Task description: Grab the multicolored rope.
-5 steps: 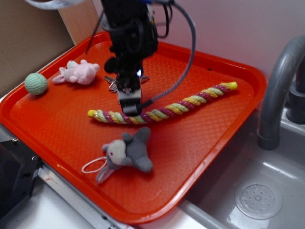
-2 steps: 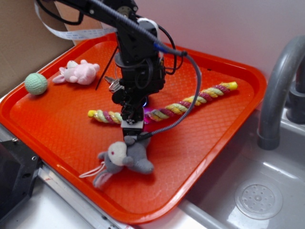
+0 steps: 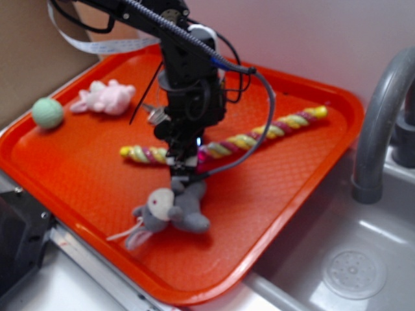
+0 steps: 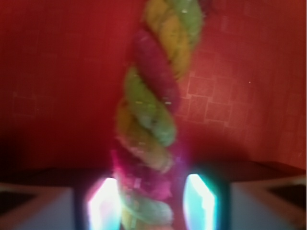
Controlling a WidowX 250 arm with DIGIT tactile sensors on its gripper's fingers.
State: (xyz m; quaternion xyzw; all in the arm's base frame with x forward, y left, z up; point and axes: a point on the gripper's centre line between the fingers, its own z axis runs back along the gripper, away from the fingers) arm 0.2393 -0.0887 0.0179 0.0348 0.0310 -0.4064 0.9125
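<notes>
The multicolored rope (image 3: 240, 140), a twisted cord of yellow, pale green and magenta, lies slantwise across the orange tray (image 3: 311, 168). My gripper (image 3: 183, 170) is down on the rope's left part, and the arm hides that stretch. In the wrist view the rope (image 4: 148, 110) runs between my two fingers, and my gripper (image 4: 151, 201) straddles it. The jaws are open. The left fingertip (image 4: 103, 203) is against the cord and a small gap shows at the right one.
A grey plush mouse (image 3: 170, 208) lies just in front of the gripper, touching it. A pink plush (image 3: 107, 97) and a green ball (image 3: 47, 111) sit at the tray's far left. A grey faucet (image 3: 379, 123) and sink (image 3: 350, 272) are on the right.
My gripper has come forward and down from above the rope, and its fingers are now around it. The grey mouse has shifted slightly. The rope lies about where it was.
</notes>
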